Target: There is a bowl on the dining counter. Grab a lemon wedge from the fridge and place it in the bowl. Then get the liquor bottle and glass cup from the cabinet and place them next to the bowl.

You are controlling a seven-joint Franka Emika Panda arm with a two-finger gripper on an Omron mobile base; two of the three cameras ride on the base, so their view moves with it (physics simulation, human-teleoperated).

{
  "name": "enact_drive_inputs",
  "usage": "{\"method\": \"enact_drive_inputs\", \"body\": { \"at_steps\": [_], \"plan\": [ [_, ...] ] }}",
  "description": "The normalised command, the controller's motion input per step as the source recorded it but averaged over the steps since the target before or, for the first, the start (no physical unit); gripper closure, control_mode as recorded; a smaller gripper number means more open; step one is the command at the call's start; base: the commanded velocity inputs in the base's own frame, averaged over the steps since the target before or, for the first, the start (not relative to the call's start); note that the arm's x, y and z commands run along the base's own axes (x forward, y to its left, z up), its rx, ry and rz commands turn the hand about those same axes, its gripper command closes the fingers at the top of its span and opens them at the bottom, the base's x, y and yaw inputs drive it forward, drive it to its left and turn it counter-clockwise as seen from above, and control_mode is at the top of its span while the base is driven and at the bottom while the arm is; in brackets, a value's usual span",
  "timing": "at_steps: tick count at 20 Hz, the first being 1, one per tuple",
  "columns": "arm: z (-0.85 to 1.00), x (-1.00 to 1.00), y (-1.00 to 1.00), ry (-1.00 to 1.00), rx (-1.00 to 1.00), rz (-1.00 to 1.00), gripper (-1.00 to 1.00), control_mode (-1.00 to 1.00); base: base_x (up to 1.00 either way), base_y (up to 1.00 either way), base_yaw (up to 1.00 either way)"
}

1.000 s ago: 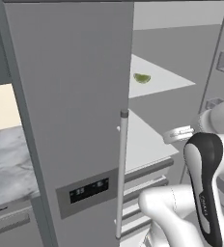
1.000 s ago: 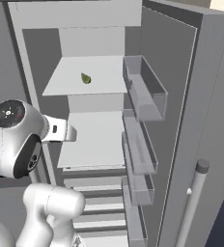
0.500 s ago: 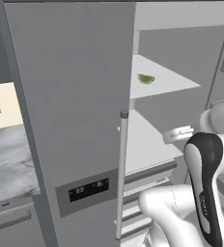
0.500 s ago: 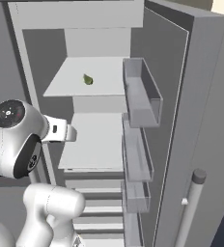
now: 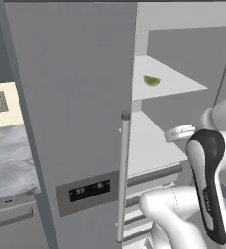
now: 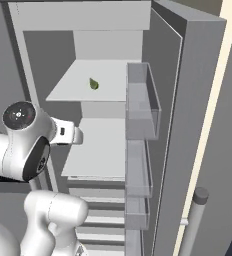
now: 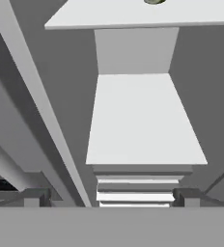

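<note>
The fridge (image 6: 188, 125) stands with its right door swung open, white shelves bare but for the lemon wedge (image 5: 152, 80), a small yellow-green piece lying alone on the upper shelf. The gripper (image 7: 111, 197) faces the shelves below it, jaws spread wide and empty. The wedge looks light, soft and likely slippery, so a gentle pinch across its thick middle seems best.

No readable text is showing anywhere. The fridge's dark dispenser panel (image 5: 89, 191) is carrying a row of pale marks too small to make out. The dark cover on the robot arm (image 5: 208, 189) is bearing a line of faint vertical lettering, too blurred to read.
</note>
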Motion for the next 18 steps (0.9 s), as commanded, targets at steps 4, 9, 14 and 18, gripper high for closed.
{"method": "enact_drive_inputs", "body": {
  "at_steps": [4, 9, 14, 18],
  "plan": [
    [0.07, 0.65, -0.33, -0.05, 0.02, 0.19, -1.00, -1.00, 0.00, 0.00, 0.00],
    [0.32, 0.48, -0.10, -0.15, 0.00, 0.17, -1.00, -1.00, 0.00, 0.00, 0.00],
    [0.43, 0.40, 0.00, -0.08, -0.04, 0.04, -1.00, -1.00, 0.00, 0.00, 0.00],
    [0.42, 0.39, 0.00, 0.00, -0.07, -0.02, -1.00, -1.00, 0.00, 0.00, 0.00]
  ]
}}
